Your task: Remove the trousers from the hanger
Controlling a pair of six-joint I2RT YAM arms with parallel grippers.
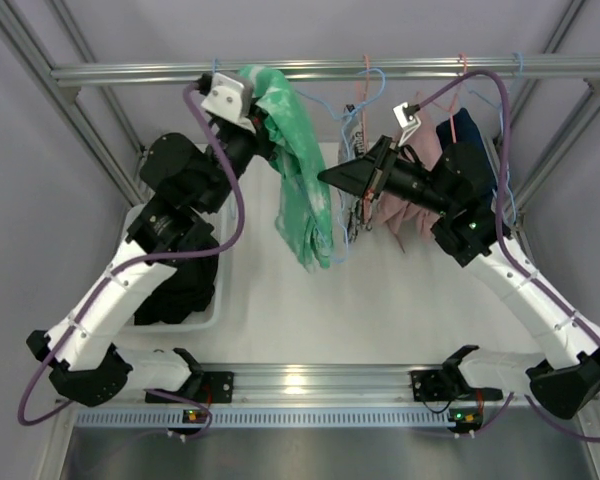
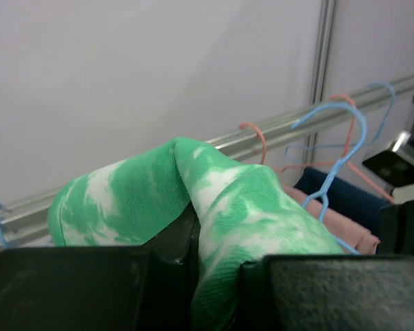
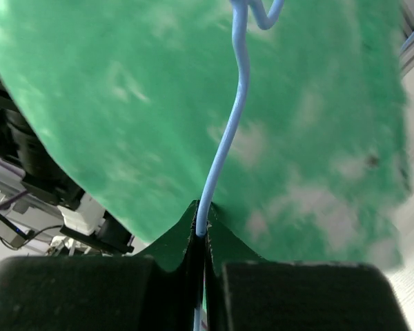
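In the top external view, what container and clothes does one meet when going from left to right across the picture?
White bin → green trousers → pink garment → navy garment

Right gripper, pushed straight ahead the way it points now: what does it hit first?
The trousers, most likely: their green cloth fills the wrist view just past the right gripper, which is shut on the hanger wire. How close they hang is unclear.

Robot lab cell: aluminium frame, plain grey walls.
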